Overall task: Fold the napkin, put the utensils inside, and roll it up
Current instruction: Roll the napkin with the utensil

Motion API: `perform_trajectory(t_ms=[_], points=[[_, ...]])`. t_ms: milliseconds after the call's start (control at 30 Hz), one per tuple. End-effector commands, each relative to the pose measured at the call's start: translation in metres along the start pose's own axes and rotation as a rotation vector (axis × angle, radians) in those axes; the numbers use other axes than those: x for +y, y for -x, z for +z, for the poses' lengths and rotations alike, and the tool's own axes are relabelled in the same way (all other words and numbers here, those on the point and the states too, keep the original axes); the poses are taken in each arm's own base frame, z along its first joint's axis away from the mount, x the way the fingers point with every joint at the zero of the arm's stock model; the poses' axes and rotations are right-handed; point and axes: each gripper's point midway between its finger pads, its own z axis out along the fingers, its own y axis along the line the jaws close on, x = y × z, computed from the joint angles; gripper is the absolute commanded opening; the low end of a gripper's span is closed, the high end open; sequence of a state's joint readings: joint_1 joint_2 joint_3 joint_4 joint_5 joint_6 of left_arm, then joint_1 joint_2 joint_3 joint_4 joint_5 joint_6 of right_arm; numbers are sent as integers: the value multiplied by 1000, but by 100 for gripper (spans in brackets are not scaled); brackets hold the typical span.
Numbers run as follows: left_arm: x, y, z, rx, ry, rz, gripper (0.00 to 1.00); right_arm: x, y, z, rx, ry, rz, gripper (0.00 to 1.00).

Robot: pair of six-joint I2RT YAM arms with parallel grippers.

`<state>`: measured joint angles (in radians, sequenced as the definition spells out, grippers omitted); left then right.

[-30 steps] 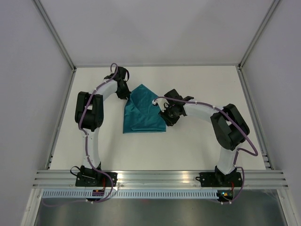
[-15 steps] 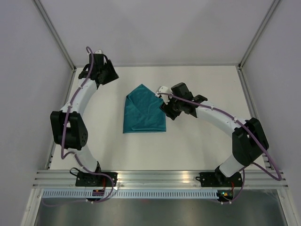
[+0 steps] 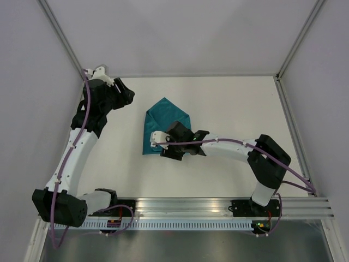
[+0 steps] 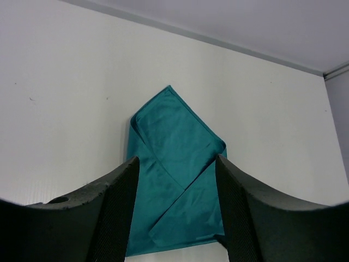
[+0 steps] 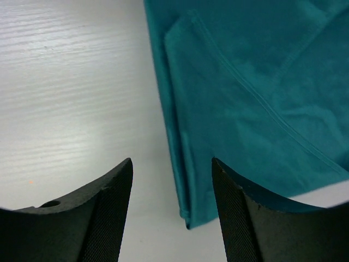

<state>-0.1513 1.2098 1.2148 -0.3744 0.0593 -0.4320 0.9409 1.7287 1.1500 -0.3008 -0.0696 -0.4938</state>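
The right pincer (image 5: 170, 164) hangs released, jaws apart and empty, above the near edge of the folded teal napkin (image 3: 168, 115), which lies flat mid-tabletop (image 3: 234, 103). Farther back on the left, the left pincer (image 4: 175, 158) is likewise spread, grasping nothing, clear of the napkin.

The overhead camera is looking steeply down on the whole table (image 3: 234, 98). Both wrist cameras are catching the same napkin (image 3: 166, 121), the right much closer.

No writing, brand or number can be read; the plain teal cloth napkin (image 4: 172, 158) bears none. Tiny coloured specks (image 3: 258, 224) by the black arm-base plates (image 3: 255, 208) might be labels, but they are too small to tell.
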Motion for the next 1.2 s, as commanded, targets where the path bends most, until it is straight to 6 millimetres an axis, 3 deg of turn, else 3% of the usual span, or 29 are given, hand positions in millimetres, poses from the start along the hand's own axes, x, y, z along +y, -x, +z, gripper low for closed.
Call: perform_trajectory(t_ms=[0,267,567,700,867,1167], points=[[-8,6,-10,-41,-47,41,63,6,5,24,14,-20,-84,66],[-7,0,-10,-29,-59,43,64,-1,-2,57,57,-50,-132,66],[-8,-5,-7,-18,-69,49,64,-4,-3,52,55,-61,-152,67],[-14,-10,-6,5,-90,57,64,0,-10,57,80,17,-130,66],[-14,-15,-5,23,-93,56,63,-11,-25,57,97,56,-94,66],[-17,-21,-1,42,-97,63,64,8,-43,59,113,142,-123,63]])
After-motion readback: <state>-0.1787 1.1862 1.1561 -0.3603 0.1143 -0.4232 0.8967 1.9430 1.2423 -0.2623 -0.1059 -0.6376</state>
